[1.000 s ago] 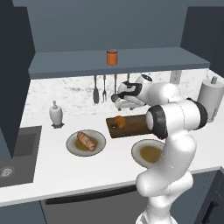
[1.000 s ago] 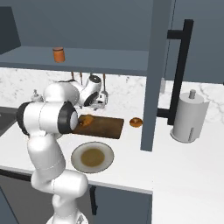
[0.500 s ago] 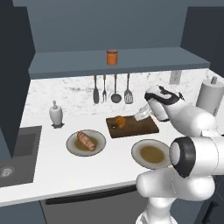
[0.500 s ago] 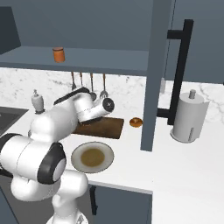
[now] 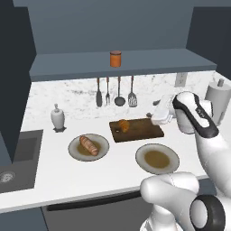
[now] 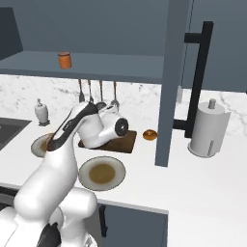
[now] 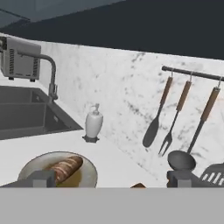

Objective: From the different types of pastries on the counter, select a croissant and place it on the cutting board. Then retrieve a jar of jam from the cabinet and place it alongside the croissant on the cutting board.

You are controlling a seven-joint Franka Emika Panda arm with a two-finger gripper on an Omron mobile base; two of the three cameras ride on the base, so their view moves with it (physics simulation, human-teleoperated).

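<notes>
The small golden croissant (image 5: 122, 125) lies on the left part of the dark wooden cutting board (image 5: 142, 131), on the white speckled counter (image 5: 54, 176). My gripper (image 5: 156, 118) hovers at the board's right end, a little above it, pointing left. It is open and holds nothing. In the hand view its two fingertips (image 7: 41, 178) stand far apart. The orange jar of jam (image 5: 116, 58) stands on the cabinet's slate shelf (image 5: 153, 67), and also shows from the right as the jar (image 6: 64, 60). The doughnut (image 6: 150, 134) lies right of the board.
The reddish-brown roll (image 5: 89, 145) rests on a round plate left of the board. A second plate (image 5: 157, 158) sits in front. Utensils (image 5: 115, 92) hang on the back wall. A soap bottle (image 5: 57, 117), a sink (image 5: 13, 158) and a paper-towel roll (image 6: 208, 128) are near.
The arm's elbow has swung from over the board out to the right and forward. The hand has moved right and down to the board's right end, open throughout. The croissant has not moved.
</notes>
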